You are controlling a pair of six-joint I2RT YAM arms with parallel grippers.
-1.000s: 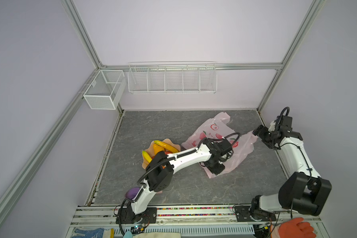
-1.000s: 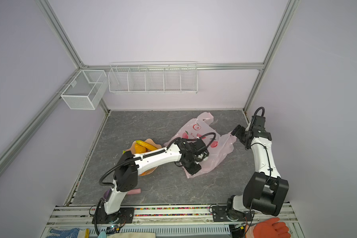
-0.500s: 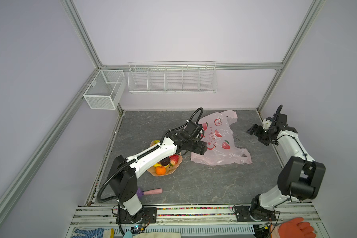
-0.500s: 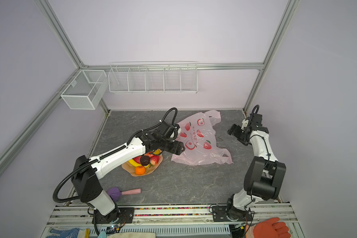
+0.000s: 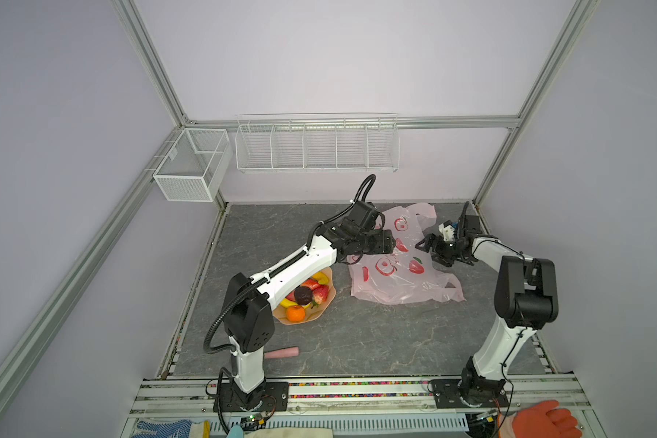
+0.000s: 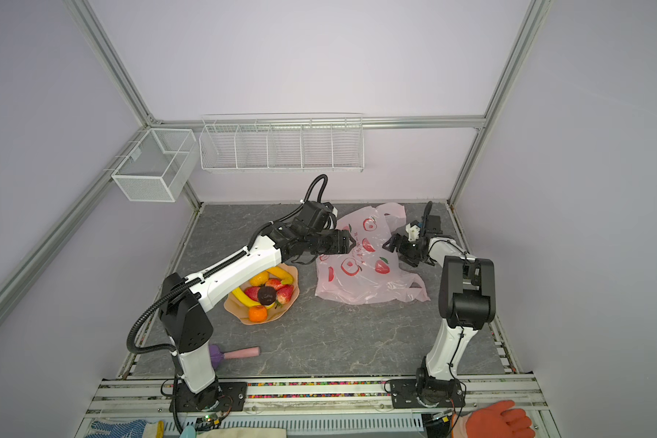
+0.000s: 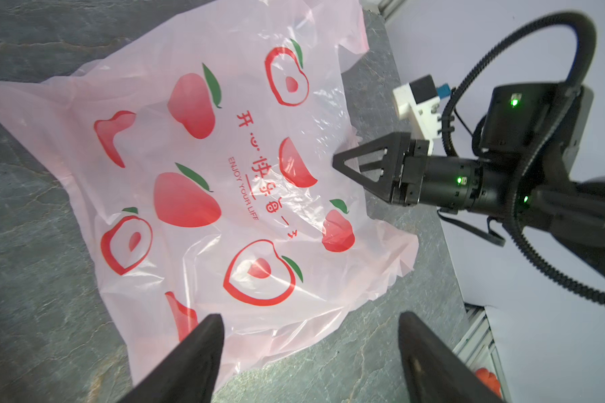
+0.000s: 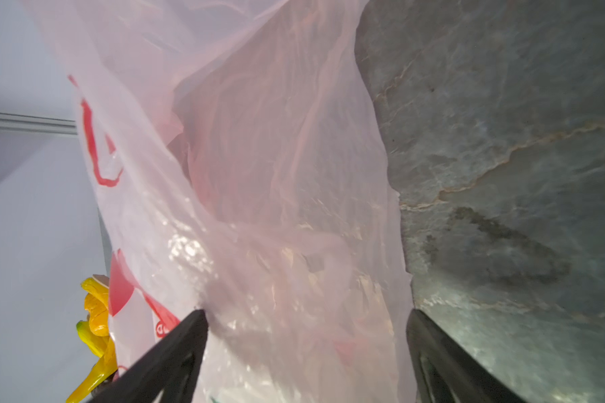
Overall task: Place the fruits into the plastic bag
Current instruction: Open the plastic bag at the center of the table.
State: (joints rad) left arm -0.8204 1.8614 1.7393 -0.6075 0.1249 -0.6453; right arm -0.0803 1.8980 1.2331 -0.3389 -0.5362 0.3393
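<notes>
Plastic bag [image 5: 395, 282] lies flat & crinkled on the grey marbled tabletop [image 6: 338, 341], back-right part, apple prints facing up; seen in both top views. L gripper [image 6: 348, 242] hovers over the bag's left edge. Its jaws are spread wide w/ nothing btwn them: left wrist view shows both fingers [image 7: 203, 352] apart above the bag's edge. R gripper [image 6: 389, 242] sits at the bag's opposite edge, facing the L gripper across it. Its jaws are also wide apart; right wrist view shows loose bag film btwn them, not pinched. In left wrist view its tip looks to touch the film, can't be sure. Fruits all sit in the peach wavy-edged dish [image 6: 277, 317], left of the bag & apart from it, partly under the L arm: orange [image 6: 257, 314], dark purple fruit [image 6: 267, 295], strawberry [image 6: 285, 294], banana [image 6: 241, 297]. Brush [image 6: 239, 353] lies near the L arm base, well apart from the dish.
</notes>
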